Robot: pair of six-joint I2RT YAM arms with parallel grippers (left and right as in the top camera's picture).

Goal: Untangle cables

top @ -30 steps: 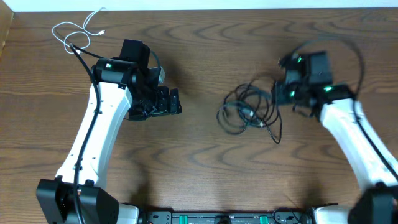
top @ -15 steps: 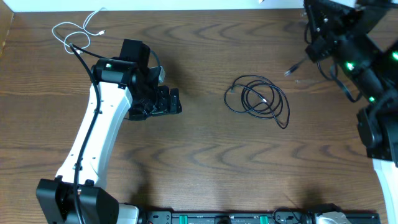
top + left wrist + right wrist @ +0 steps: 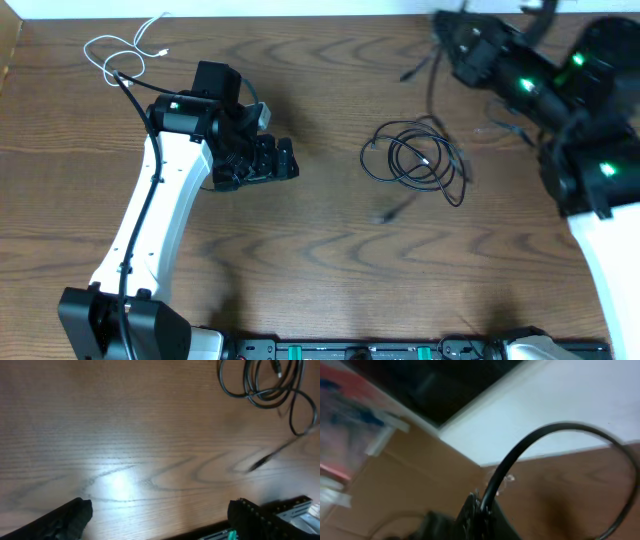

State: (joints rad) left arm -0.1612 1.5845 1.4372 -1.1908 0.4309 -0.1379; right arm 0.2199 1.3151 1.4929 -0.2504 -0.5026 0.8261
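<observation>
The right end effector (image 3: 477,510), raised over the far right corner of the bench (image 3: 320,270), is clamped on a black cable (image 3: 520,455) that arcs up out of its fingers. Motion blur hides where that strand ends (probably a plug dangling to its left). The coil of black cables (image 3: 415,160) lies flat on the bench, long axis left to right, with a tail trailing near-right. The left end effector (image 3: 283,162) hangs agape and empty, well left of the coil. The white cable (image 3: 115,55) loops at the far left corner.
</observation>
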